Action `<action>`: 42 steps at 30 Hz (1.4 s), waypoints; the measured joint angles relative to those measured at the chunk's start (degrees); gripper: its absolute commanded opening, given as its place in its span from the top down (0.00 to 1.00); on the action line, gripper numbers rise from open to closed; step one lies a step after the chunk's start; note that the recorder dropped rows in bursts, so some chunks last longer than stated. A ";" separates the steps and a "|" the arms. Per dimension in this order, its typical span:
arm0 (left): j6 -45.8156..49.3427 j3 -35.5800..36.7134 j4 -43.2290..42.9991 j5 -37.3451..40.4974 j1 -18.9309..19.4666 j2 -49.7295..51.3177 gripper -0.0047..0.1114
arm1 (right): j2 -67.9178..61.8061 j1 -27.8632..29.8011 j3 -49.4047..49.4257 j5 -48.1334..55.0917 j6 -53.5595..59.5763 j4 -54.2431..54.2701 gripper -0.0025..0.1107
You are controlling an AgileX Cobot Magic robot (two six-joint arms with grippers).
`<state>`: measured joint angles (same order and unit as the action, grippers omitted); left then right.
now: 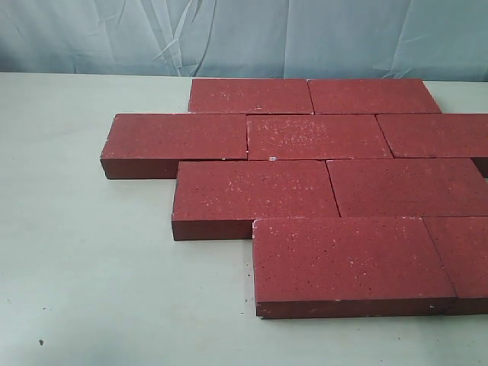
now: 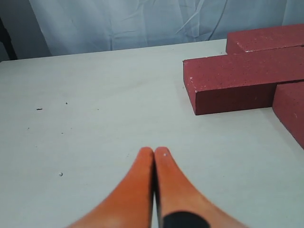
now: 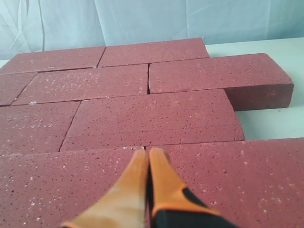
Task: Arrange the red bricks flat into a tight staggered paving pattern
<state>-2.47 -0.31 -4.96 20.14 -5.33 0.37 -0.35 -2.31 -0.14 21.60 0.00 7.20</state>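
Several red bricks (image 1: 319,136) lie flat on the pale table (image 1: 84,274), in close rows that step sideways from one row to the one in front. The front brick (image 1: 347,259) reaches the near right. No gripper shows in the exterior view. In the left wrist view my left gripper (image 2: 154,151) is shut and empty above bare table, apart from the brick ends (image 2: 242,83). In the right wrist view my right gripper (image 3: 147,151) is shut and empty, over the brick tops (image 3: 152,116) near a seam between two bricks.
A wrinkled pale blue cloth (image 1: 229,34) hangs behind the table. Bare table surface lies left and in front of the bricks. Small dark specks (image 2: 39,109) dot the table.
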 measured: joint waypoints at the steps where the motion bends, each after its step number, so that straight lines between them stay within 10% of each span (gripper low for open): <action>1: 0.00 0.00 0.00 -0.13 0.00 0.00 0.96 | 0.00 0.00 0.00 0.00 0.00 0.00 0.98; 42: 4.87 0.00 6.57 -0.51 0.00 0.00 0.96 | 0.00 0.00 0.00 0.00 0.00 1.00 0.98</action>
<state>2.40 -0.31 1.61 19.63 -5.33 0.37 -0.35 -2.31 -0.14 21.60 0.00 8.19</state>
